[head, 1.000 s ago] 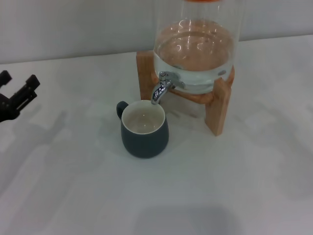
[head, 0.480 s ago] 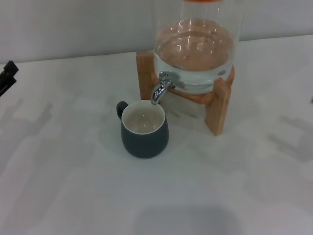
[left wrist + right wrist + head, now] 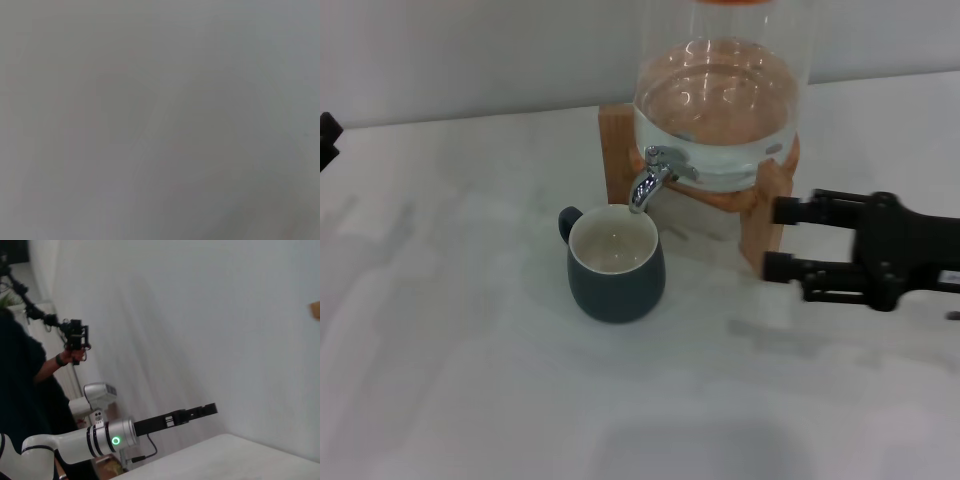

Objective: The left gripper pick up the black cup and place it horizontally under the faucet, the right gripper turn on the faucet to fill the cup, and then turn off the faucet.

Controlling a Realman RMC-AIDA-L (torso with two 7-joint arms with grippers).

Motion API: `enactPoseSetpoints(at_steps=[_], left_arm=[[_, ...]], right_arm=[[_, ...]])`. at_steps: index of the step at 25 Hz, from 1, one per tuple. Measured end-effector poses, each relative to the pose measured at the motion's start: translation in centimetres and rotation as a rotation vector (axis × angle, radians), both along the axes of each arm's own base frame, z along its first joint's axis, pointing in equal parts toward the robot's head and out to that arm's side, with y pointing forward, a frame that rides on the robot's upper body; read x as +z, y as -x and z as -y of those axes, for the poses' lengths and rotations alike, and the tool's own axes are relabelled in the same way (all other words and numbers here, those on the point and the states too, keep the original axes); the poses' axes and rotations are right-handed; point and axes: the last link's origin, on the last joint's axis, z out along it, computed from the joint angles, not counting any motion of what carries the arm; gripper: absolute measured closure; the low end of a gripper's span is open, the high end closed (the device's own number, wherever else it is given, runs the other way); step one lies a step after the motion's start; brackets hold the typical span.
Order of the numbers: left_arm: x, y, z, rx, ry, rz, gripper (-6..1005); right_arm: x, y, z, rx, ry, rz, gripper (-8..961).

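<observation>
Fingers of the right tool (image 3: 777, 239) are seen spread apart with nothing between them, reaching in level from the right; their tips lie just beside the wooden stand (image 3: 767, 228) under the glass dispenser (image 3: 718, 100). The tap (image 3: 650, 177) is set further toward the left, well apart from those tips, so the step in hand is judged to be the reach to the tap's small handle. The stand's near leg sits between the fingers and the tap, so the approach is best raised over the wood or brought round in front of it, and the handle is best taken squarely and turned gently, since the dispenser only rests on its stand and could be pushed askew.

Only a dark sliver of the left tool (image 3: 326, 137) is seen at the far left edge of the head view, well away from the work; whether it is spread or closed cannot be told there, though in the right wrist view it (image 3: 197, 411) is shown stretched out on its green-lit arm.

The black cup (image 3: 615, 265) stands upright on the white counter (image 3: 470, 380), its mouth directly beneath the spout. It appears empty, so no water is judged to have run yet.
</observation>
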Motion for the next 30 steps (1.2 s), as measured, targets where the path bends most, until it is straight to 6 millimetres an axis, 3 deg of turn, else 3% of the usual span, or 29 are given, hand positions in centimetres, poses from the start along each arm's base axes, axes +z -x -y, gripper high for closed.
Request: enactPoseSetpoints(at_steps=[9, 20, 30], left_arm=[[0.4, 0.5, 0.1, 0.017, -0.015, 0.006, 120], [0.7, 0.8, 0.2, 0.029, -0.028, 0.009, 120], [0.7, 0.6, 0.3, 0.017, -0.026, 0.007, 121]], right_arm=[[-2.0, 2.7, -3.0, -0.081, -0.028, 0.042, 202], [-3.5, 3.1, -4.7, -0.208, -0.076, 0.037, 202], [-4.1, 2.9, -4.8, -0.225, -0.079, 0.057, 202]])
